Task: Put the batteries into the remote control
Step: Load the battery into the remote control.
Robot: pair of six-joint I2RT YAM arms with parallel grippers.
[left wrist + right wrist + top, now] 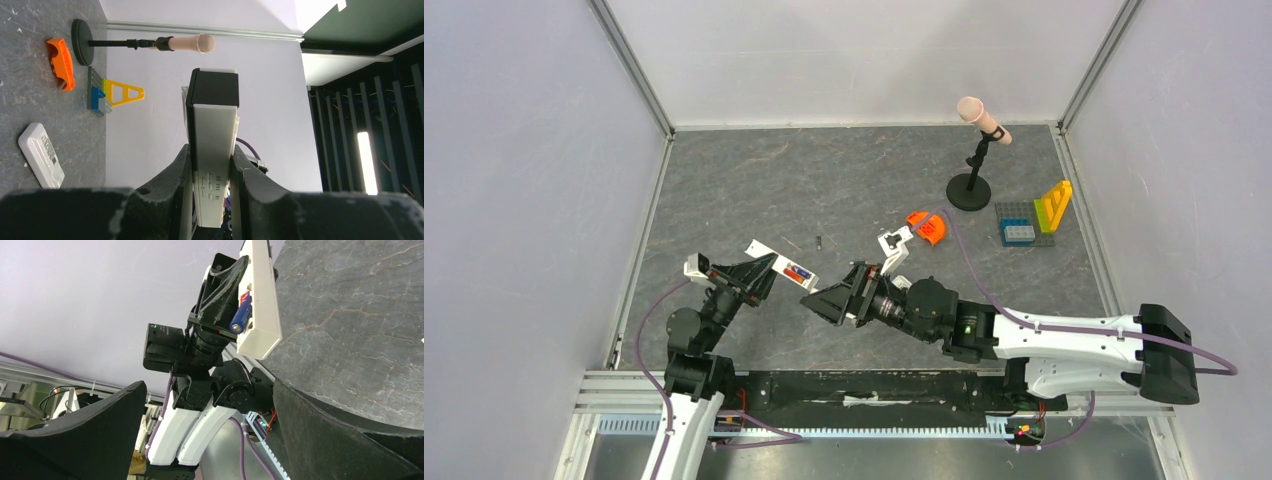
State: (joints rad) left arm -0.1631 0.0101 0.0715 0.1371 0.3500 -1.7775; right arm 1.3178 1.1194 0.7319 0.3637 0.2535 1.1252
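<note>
LIGHT was bright, even, diffuse from overhead | SHADOWS fell faint and soft-edged on bench (824, 180) | GLARE left wrist view blew out at top right, plus one bright strip | FOCUS top view was sharp; left hand (212, 165) and right hand (207, 385) loomed dark, blurred; remote control (215, 125) looked crisp | TINT walls read lavender

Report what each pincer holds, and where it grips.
Left pincer clamps the remote across its thickness. Right pincer is open and holds nothing.

left tool (212, 161) clamped on white remote control (215, 125), orange block (61, 63) on table (30, 102)
</note>
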